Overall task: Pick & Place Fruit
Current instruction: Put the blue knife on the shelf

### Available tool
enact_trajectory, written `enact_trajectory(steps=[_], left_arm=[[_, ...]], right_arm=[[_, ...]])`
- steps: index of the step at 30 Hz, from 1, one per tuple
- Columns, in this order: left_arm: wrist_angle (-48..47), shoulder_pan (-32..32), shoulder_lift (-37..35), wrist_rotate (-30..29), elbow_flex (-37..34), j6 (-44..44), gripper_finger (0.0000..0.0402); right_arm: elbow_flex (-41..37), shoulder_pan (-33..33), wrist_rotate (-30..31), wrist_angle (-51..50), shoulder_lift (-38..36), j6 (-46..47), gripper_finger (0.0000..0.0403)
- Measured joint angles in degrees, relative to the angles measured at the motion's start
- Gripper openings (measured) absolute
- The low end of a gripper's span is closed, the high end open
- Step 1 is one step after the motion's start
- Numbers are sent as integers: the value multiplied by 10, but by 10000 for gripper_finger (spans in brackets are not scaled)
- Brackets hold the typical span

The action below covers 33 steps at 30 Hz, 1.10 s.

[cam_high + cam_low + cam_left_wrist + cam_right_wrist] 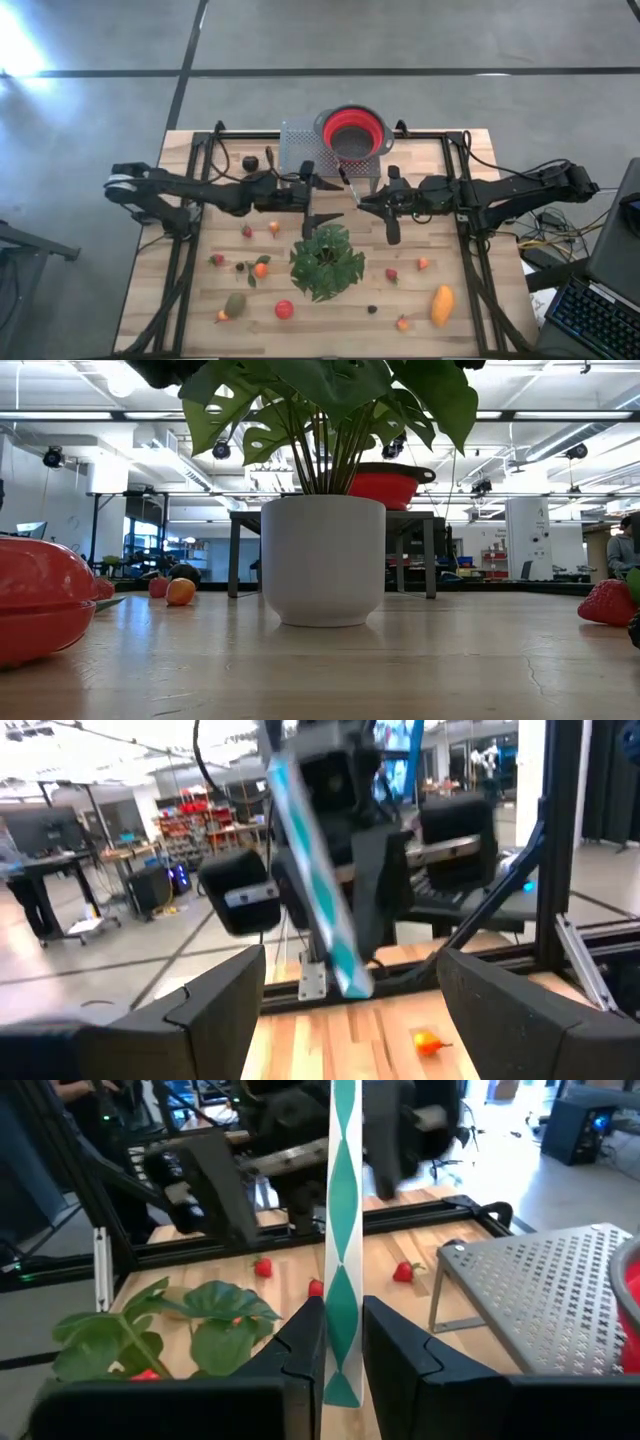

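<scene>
Gripping a green-white strip (343,1250), right hand (340,1350) narrow; left hand (350,1010) wide, empty.

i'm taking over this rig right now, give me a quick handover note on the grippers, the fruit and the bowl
Right gripper: shut on a green-and-white patterned strip, above the table's middle, near the plant.
Left gripper: open, holding nothing, facing the right one across the middle.
Fruit: scattered on the table, for example the red fruit, the yellow-orange oblong fruit and the dark round fruit.
Red colander bowl: on the metal rack at the back; no fruit visible inside.
Done: no fruit placed, as far as can be seen.
Left: seemingly all picking and placing.
</scene>
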Motion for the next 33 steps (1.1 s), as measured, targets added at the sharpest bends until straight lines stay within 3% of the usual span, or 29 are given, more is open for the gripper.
enact_trajectory(steps=[10, 33], left_arm=[[7, 13, 35, 65, 53, -13, 300], [19, 13, 35, 71, 74, -23, 300]], right_arm=[[0, 0, -17, 15, 2, -15, 53], [-1, -13, -19, 100, 23, -78, 52]])
